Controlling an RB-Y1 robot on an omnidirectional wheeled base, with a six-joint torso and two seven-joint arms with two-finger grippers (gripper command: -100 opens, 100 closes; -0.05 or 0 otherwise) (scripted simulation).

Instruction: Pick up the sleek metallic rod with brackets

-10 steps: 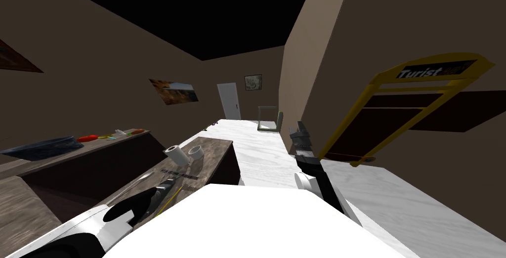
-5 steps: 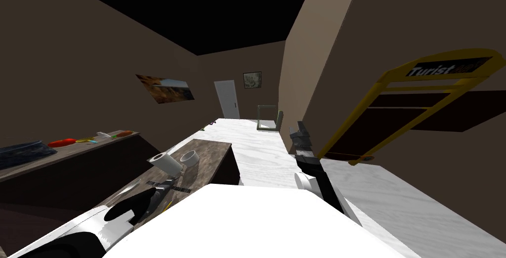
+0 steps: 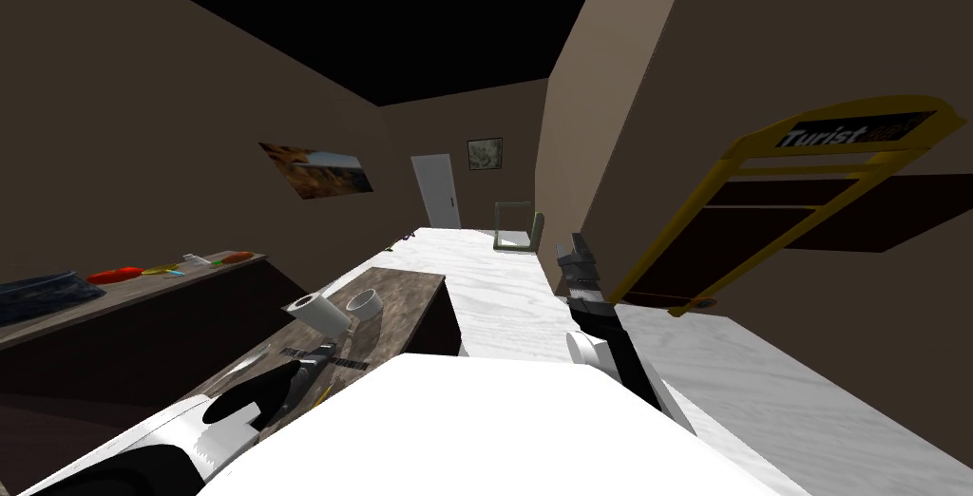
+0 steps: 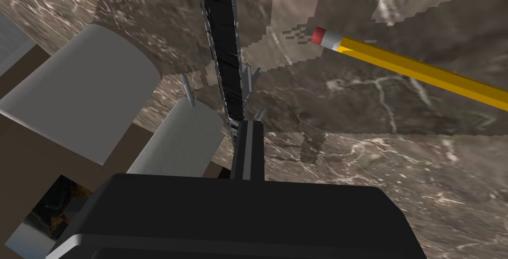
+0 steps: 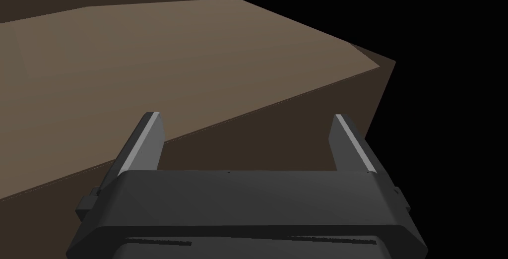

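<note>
Left hand [image 4: 248, 127] is shut and empty near slim dark rod [image 4: 221, 37].

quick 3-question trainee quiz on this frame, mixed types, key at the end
1. True or false: the right gripper is open and holds nothing.
2. Short answer: the paper towel roll lies on one side of the dark rod. What lies on the other side?
3. The left gripper is: A) shut on the paper towel roll B) shut on nothing C) open

Key: 1 true; 2 the yellow pencil; 3 B
</note>
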